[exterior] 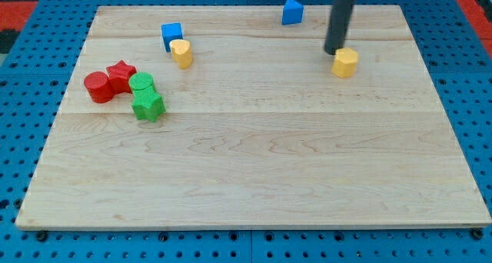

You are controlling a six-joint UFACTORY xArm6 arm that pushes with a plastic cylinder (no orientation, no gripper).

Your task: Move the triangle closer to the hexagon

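**Tip behind the hexagon, triangle yet to be pushed**

My tip [334, 51] sits in the upper right of the frame, just above and to the left of the yellow hexagon [345, 62], so close that I cannot tell whether it touches. There is no hand to open or close here, only a plain dark rod.

The blue triangle [292, 11] lies near the top edge, up and left of the hexagon and apart from it. To do this well, I judge I must go round to the triangle's far upper-left side and push down and right through its middle, slowly, since a wedge shape may turn off a round tip.

The wooden board [254, 178] looks pale, smooth and grained. The blocks look matte with crisp edges. At left sit a blue cube [171, 35], yellow heart [181, 53], red cylinder [98, 87], red star [121, 74], green cylinder [141, 84] and green star [148, 105].
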